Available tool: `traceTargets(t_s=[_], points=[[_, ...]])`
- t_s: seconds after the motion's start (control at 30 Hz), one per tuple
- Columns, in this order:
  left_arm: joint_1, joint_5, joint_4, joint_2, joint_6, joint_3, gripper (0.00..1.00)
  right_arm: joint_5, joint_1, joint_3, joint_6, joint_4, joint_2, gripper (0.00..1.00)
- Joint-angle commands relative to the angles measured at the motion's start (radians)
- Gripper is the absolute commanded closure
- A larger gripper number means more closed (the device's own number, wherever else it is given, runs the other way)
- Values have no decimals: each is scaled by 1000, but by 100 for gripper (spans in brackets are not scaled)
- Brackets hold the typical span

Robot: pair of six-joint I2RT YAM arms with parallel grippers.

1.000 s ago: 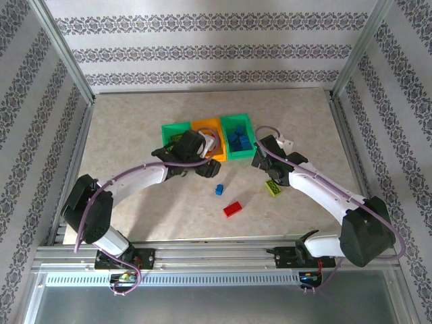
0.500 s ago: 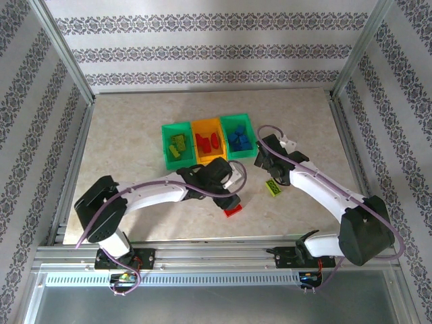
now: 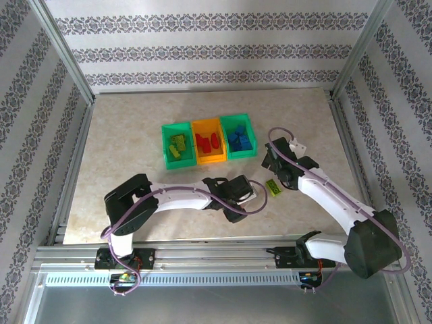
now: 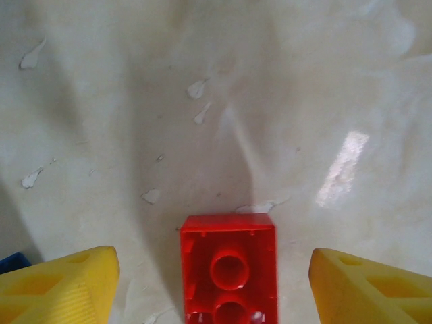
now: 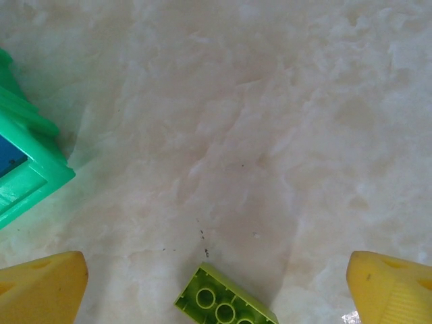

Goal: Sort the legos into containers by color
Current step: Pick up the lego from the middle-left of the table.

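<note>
The left gripper (image 4: 214,266) is spread wide, a red lego (image 4: 228,273) lying between its fingers. The right gripper (image 5: 216,287) is likewise spread, a yellow-green lego (image 5: 224,305) between its fingers, a green bin (image 5: 27,172) ahead to its left.

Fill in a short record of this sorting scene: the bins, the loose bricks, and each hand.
left green bin: yellow-green bricks inside
orange bin: red bricks inside
right green bin: blue bricks inside
loose red brick: hollow underside up
loose yellow-green brick: hollow underside up
left hand: open, straddling the loose red brick, not touching
right hand: open, loose yellow-green brick between its fingers, not touching
</note>
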Motion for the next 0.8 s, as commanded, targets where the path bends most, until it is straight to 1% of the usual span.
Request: traceTargets(t_s=[0.0, 0.07, 0.1, 0.4, 0.53, 0.7, 0.77], points=[[-10, -70, -61, 21, 14, 33, 26, 19, -13, -24, 14, -8, -29, 2], [-9, -76, -69, 32, 14, 39, 26, 19, -17, -29, 14, -6, -32, 2], [-9, -76, -73, 38, 14, 42, 27, 17, -17, -31, 15, -6, -34, 2], [-10, -42, -74, 67, 1, 33, 46, 10, -24, -38, 21, 5, -22, 2], [-10, -33, -77, 66, -6, 31, 58, 1, -24, -33, 22, 11, -10, 2], [-8, -33, -85, 63, -8, 36, 66, -2, -24, -28, 21, 13, 1, 2], [-8, -34, -85, 55, -11, 39, 68, -2, -24, -28, 20, 13, 0, 2]])
